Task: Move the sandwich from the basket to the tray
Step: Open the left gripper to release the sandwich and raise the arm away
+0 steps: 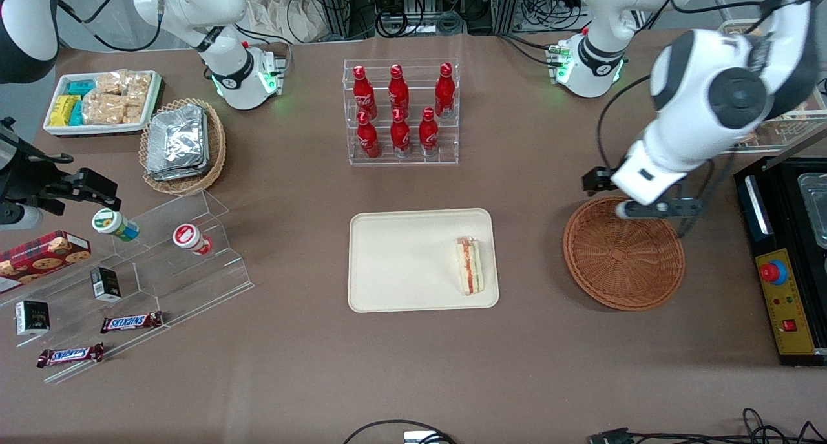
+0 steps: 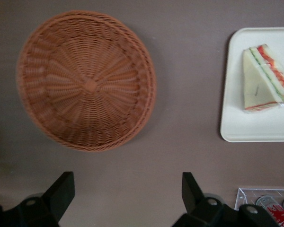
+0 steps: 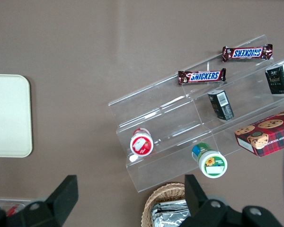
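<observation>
One small triangular sandwich of pale bread with orange-red and green filling lies on the flat cream rectangular plastic tray, at the tray end nearest the round reddish-brown woven wicker basket, which holds nothing. The left arm's gripper hovers above the brown table just beside the basket's rim, its two black fingers spread wide apart and holding nothing. Six red bottles stand in a clear acrylic rack, farther from the front camera than the tray. Two Snickers bars lie toward the parked arm's end.
</observation>
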Available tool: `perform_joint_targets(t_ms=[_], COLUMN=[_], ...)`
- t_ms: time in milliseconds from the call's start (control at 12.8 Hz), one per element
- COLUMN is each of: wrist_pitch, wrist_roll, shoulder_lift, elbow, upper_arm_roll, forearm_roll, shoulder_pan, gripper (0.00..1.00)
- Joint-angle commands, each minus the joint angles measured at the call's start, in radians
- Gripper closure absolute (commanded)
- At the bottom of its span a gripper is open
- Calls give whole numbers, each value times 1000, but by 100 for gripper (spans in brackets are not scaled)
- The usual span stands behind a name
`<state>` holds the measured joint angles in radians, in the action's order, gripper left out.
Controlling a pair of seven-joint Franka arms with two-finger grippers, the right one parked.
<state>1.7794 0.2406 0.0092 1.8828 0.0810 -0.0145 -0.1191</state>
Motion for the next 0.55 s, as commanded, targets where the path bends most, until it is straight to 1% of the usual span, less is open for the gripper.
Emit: perform_joint_targets(t_ms=[0, 156, 390, 468], wrist_pitch=[-57, -67, -164, -172], wrist_roll=[-1, 3, 14, 14], shoulder_lift=[31, 67, 133, 143], elbow=[-105, -164, -267, -278], upper_arm_roll=[16, 17, 17, 17], forearm_roll=[21, 21, 21, 22], shoulder_pan=[61, 90, 90, 90], gripper=[0, 0, 0, 0])
